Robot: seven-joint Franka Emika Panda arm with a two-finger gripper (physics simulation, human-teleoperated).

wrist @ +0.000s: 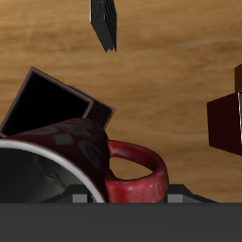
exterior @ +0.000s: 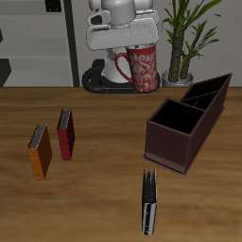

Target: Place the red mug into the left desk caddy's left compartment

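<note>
I have the red mug point(exterior: 142, 67) point(wrist: 90, 161) lifted clear of the table, upper centre of the exterior frame. Gripper point(exterior: 132, 47) is clamped on its rim. Left desk caddy point(exterior: 187, 120) point(wrist: 52, 106) sits lower right, apart from the mug. Red book point(exterior: 65, 133), orange book point(exterior: 39, 151) and black book point(exterior: 148, 201) stand toward the front.

Wooden table point(exterior: 95, 203), potted plant point(exterior: 184, 38) behind (grey wall point(exterior: 38, 38) beyond).
</note>
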